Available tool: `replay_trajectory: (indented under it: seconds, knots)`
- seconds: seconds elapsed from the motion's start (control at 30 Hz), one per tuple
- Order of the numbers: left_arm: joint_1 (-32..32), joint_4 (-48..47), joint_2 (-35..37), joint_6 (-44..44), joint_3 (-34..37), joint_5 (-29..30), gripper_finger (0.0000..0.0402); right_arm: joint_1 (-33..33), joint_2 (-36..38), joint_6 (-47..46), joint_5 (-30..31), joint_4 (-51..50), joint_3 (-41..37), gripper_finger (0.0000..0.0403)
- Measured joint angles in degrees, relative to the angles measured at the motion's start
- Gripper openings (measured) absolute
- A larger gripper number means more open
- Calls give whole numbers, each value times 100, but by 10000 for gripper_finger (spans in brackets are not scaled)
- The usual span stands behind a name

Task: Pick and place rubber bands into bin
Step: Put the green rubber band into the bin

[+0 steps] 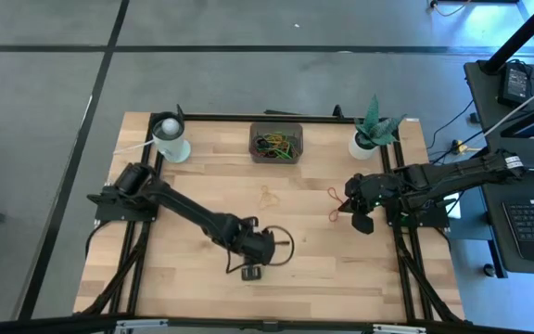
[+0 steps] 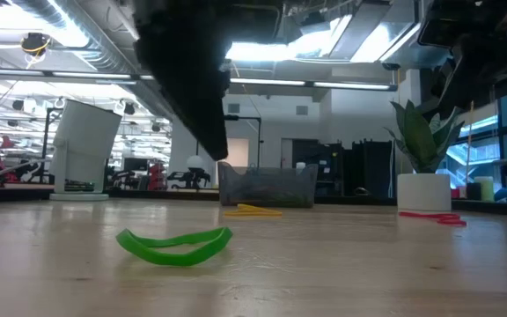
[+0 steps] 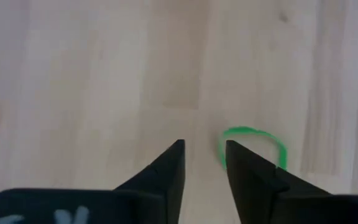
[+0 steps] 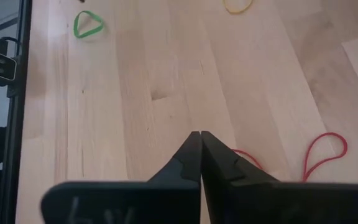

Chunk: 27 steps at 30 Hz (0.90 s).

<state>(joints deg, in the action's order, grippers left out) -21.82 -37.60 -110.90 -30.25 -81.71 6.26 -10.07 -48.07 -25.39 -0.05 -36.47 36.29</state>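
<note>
Pale wooden bench (image 1: 193, 195) under office ceiling lights, with a dark frame along its edges. At the far edge sits the bin (image 1: 276, 141), already holding a tangle of rubber bands (image 1: 277, 145). To one side of it stands a white cup (image 1: 171, 139), to the other a potted plant (image 1: 369, 134).

Toward the near middle of the bench, the left pincer (image 3: 204, 163) hangs low with its jaws parted and nothing between them. A green band (image 3: 253, 146) lies flat on the wood just beside one fingertip, apart from the bin.

Over at the right side, the right pincer (image 4: 196, 146) is clenched tight on nothing, its tips pressed together. A red band (image 1: 333, 199) lies on the wood just beside it. A yellow band (image 2: 252, 210) rests on the bench in front of the bin.
</note>
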Motion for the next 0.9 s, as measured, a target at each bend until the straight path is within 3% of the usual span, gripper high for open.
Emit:
replay_trajectory:
  seconds: [0.27, 0.57, 0.9]
  knots:
    - [-221, 378, -263, 689, 0, 121, 117, 0, -2, 2, 0, 29, 0, 8]
    - [-208, 496, -594, 1284, 4, -334, 114, 0, -2, 0, 0, 171, 0, 9]
    - [-208, 844, -949, 1347, -17, -496, 104, 0, -7, -53, -2, 297, 0, 9]
